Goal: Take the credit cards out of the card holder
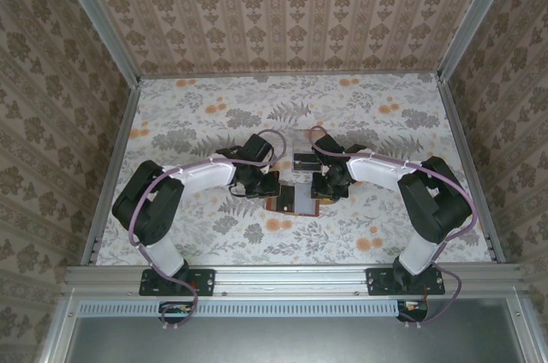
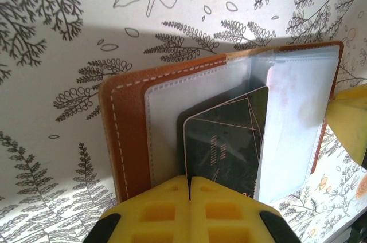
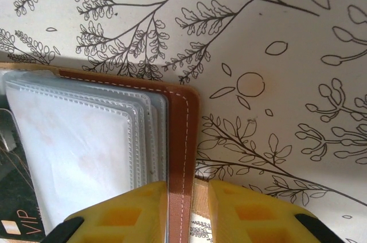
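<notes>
The brown card holder (image 1: 295, 201) lies open on the floral table between the two arms. Its leather cover (image 2: 129, 122) and clear sleeves face the left wrist camera. A dark credit card (image 2: 229, 140) with thin gold lines sticks partly out of a sleeve. My left gripper (image 2: 189, 179) is shut, empty, just over that card's near edge. My right gripper (image 3: 187, 188) is closed on the holder's stitched leather edge (image 3: 182, 128) and pins that side. A dark card corner marked VIP (image 3: 14, 211) shows at the lower left of the right wrist view. In the top view the left gripper (image 1: 272, 194) and right gripper (image 1: 318, 192) flank the holder.
A clear plastic tray (image 1: 300, 162) stands just behind the holder, between the two wrists. Patterned walls with metal rails (image 1: 116, 166) close in the table on the left, right and back. Open floral tabletop (image 1: 214, 115) lies to the far left and far right.
</notes>
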Motion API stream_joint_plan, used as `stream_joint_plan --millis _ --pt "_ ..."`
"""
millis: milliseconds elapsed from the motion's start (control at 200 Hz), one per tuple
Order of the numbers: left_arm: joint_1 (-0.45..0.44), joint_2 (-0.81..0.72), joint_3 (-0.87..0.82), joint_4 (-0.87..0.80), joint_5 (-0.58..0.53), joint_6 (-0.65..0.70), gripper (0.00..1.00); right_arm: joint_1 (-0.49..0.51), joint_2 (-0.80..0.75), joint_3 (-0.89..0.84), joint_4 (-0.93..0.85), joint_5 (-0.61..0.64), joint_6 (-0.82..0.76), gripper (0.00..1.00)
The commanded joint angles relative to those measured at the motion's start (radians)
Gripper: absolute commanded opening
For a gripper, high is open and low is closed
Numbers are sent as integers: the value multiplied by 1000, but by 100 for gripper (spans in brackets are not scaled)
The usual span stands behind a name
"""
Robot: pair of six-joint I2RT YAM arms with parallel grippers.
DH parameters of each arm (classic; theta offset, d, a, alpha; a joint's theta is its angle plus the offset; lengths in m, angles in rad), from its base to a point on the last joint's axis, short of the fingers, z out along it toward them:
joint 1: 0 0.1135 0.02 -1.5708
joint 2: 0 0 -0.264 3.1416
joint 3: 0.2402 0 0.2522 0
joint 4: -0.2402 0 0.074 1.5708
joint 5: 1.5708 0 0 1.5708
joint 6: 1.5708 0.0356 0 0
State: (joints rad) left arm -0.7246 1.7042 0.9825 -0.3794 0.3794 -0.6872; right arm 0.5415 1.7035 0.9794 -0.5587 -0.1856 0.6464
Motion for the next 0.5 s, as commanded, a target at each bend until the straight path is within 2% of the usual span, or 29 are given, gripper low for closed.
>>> stream_joint_plan --millis 0,495 --pt "4 -26 28 -43 -27 17 4 2 15 4 -32 23 -16 26" --pt "4 -23 54 -61 -37 25 4 3 23 12 -32 18 -18 26"
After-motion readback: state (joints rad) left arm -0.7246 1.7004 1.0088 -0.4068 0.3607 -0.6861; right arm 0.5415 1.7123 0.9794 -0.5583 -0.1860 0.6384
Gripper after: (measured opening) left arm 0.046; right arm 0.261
